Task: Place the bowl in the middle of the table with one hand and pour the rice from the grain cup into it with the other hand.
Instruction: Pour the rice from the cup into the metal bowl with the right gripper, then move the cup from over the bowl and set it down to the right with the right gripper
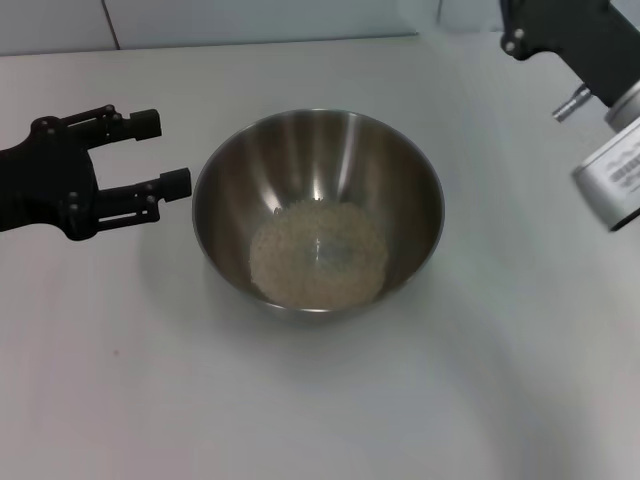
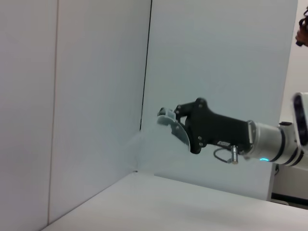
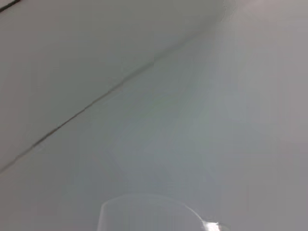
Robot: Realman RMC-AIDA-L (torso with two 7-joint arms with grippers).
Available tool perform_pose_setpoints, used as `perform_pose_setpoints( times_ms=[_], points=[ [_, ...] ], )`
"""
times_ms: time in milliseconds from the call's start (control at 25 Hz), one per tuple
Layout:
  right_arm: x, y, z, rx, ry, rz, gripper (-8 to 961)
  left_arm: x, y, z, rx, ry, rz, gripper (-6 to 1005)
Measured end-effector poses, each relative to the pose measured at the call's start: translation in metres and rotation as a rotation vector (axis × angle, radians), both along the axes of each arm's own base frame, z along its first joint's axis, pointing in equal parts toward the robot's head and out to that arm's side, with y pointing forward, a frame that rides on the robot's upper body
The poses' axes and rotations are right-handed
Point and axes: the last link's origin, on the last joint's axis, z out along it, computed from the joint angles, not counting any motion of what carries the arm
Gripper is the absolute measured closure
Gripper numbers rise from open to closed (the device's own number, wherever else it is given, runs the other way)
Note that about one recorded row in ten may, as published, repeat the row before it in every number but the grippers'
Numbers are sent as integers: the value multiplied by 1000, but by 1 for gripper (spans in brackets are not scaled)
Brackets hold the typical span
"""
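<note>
Rice [image 1: 318, 255] in bowl [image 1: 318, 210], mid-table [image 1: 480, 380].
We see left gripper [image 1: 165, 153] released beside it; right gripper [image 2: 174, 121] raised, grasping cup [image 2: 169, 126].

This looks like a robot test bay or lab rather than a home or kitchen. A plain white counter [image 1: 120, 400] fills the head view, bare but for one steel bowl [image 1: 318, 205] at its centre. Blank white wall panels [image 1: 250, 20] with a thin dark seam close it off at 12 o'clock. Black robot arms enter at 9 o'clock and 2 o'clock, and the left wrist view shows the same bare panelled walls [image 2: 96, 96] meeting in a corner.
</note>
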Motion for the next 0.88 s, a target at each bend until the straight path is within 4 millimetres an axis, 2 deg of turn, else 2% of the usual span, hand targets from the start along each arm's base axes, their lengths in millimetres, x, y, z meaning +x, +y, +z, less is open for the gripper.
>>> perform_pose_setpoints(
  times_ms=[40,80,160,200,240,280,320,400,440,520,720,880],
  points=[
    [9,0,1,-46,89,-51,916,1,0,0,-1,3,-7,226],
    [9,0,1,-46,89,-51,915,1,0,0,-1,3,-7,226],
    [25,-2,0,-125,197,-128,915,1,-1,1,-1,7,-11,225],
    [25,-2,0,-125,197,-128,915,1,-1,1,-1,7,-11,225],
    [35,-7,0,-197,255,-174,915,0,-2,2,1,10,-10,225],
    [35,-7,0,-197,255,-174,914,0,-2,2,1,10,-10,225],
    [45,-13,1,-283,310,-208,914,0,-2,2,1,11,-10,225],
    [50,-18,1,-329,333,-226,914,-1,-3,2,0,13,-14,225],
    [61,-28,2,-409,355,-255,913,-1,-4,3,-1,13,-16,225],
    [66,-32,4,-434,365,-272,913,-1,-5,3,-6,16,-22,225],
    [99,-55,18,-445,403,-396,912,-2,-9,4,-17,16,-31,225],
    [114,-64,27,-443,438,-445,911,-3,-12,5,-25,15,-37,225]
  ],
)
